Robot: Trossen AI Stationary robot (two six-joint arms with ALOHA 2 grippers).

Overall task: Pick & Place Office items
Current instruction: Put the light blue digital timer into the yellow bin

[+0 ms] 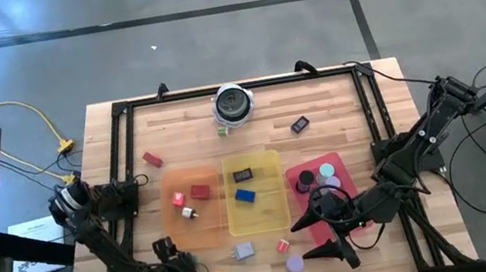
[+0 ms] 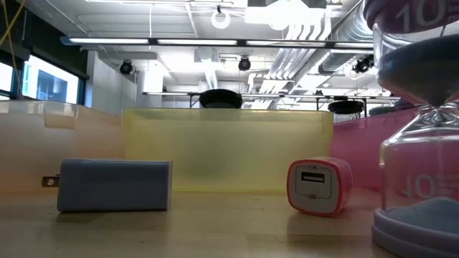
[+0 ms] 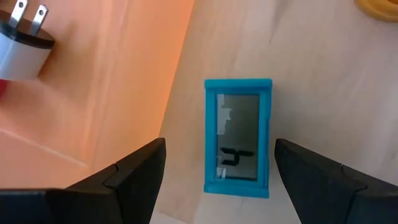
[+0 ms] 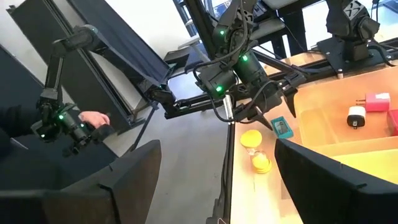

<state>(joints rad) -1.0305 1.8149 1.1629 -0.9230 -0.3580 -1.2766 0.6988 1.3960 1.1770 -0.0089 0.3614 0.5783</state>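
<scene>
Two dark robot arms work a wooden table (image 1: 336,101) of scattered office items.

Lower left of the overhead frame, the left gripper (image 3: 217,180) hangs with fingers spread on either side of a small teal rectangular clock with a grey display (image 3: 237,137), not touching it, just beside the translucent orange tray (image 1: 195,218). Lower right, the right gripper (image 1: 345,255) stands released by the red tray (image 1: 328,230).
</scene>
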